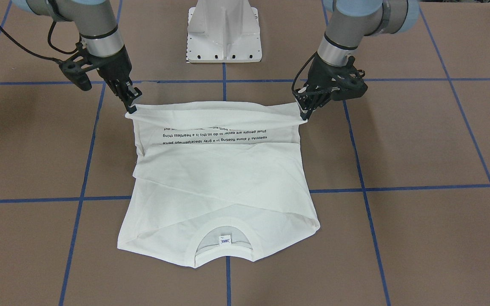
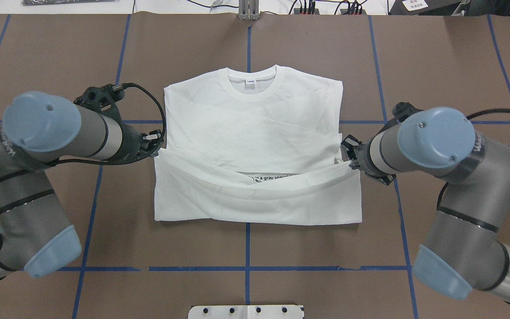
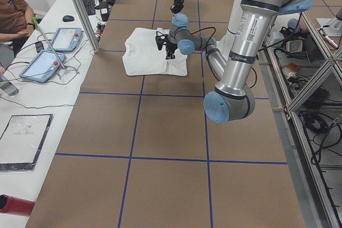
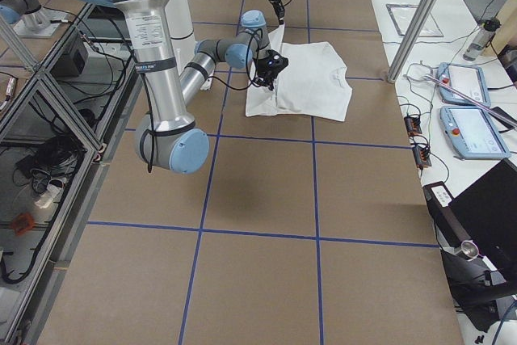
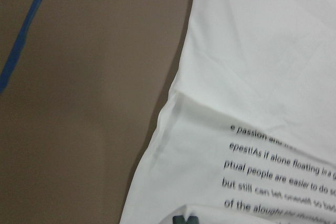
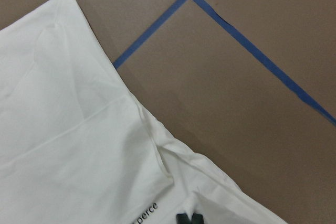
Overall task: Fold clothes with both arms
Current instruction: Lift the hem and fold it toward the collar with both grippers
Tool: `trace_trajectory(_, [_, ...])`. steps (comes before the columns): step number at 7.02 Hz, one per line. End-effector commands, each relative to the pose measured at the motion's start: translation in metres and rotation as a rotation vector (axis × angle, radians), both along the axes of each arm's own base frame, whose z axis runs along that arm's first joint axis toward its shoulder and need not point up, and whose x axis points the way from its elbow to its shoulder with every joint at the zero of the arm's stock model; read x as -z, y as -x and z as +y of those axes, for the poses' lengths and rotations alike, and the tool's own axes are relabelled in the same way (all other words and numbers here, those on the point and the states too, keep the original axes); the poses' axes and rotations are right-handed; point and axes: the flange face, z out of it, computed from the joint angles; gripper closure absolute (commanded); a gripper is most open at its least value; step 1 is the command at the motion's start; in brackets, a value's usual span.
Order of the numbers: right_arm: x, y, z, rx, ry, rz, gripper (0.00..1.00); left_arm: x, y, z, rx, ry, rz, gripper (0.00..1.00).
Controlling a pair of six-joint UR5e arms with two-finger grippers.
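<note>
The white long-sleeved T-shirt (image 1: 223, 182) lies flat with its sleeves folded in and its collar (image 2: 252, 79) at the far side from the robot. The neck label (image 1: 224, 240) shows inside the collar. My left gripper (image 1: 303, 114) is shut on one hem corner and my right gripper (image 1: 131, 106) is shut on the other. Between them the hem edge (image 2: 255, 188) is held taut above the shirt's body. Black text (image 1: 215, 138) shows under the raised fold. In the left wrist view the text (image 5: 278, 171) is close, above the fingertips (image 5: 185, 220). In the right wrist view white cloth (image 6: 63, 129) fills the left side.
The white pedestal (image 1: 223, 32) stands behind the shirt at the robot's base. Blue tape lines (image 2: 248, 248) cross the brown table. In the exterior left view a side bench carries tablets (image 3: 45, 62), with a seated person (image 3: 13, 12) beside it.
</note>
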Motion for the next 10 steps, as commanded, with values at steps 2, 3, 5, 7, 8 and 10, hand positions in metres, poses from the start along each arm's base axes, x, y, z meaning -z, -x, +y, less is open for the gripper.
trace_trajectory(2, [0.002, 0.008, -0.143, -0.048, -0.045, 0.11, 1.0, -0.025, -0.002, -0.093, 0.053, -0.054, -0.074, 1.0])
trace_trajectory(3, [0.01, 0.022, -0.186, -0.067, -0.026, 0.142, 1.0, -0.037, 0.002, -0.118, 0.076, -0.07, -0.075, 1.0])
trace_trajectory(5, [-0.029, 0.042, -0.233, -0.069, -0.038, 0.177, 1.0, -0.054, -0.019, -0.157, 0.106, -0.087, -0.083, 1.0])
trace_trajectory(7, [-0.037, 0.063, -0.252, -0.073, -0.039, 0.178, 1.0, -0.063, -0.039, -0.182, 0.137, -0.112, -0.088, 1.0])
trace_trajectory(8, [-0.037, 0.072, -0.253, -0.064, -0.034, 0.18, 1.0, -0.065, -0.045, -0.185, 0.134, -0.115, -0.085, 1.0])
trace_trajectory(10, [-0.049, 0.075, -0.252, -0.055, -0.025, 0.199, 1.0, -0.068, -0.045, -0.188, 0.135, -0.127, -0.079, 1.0])
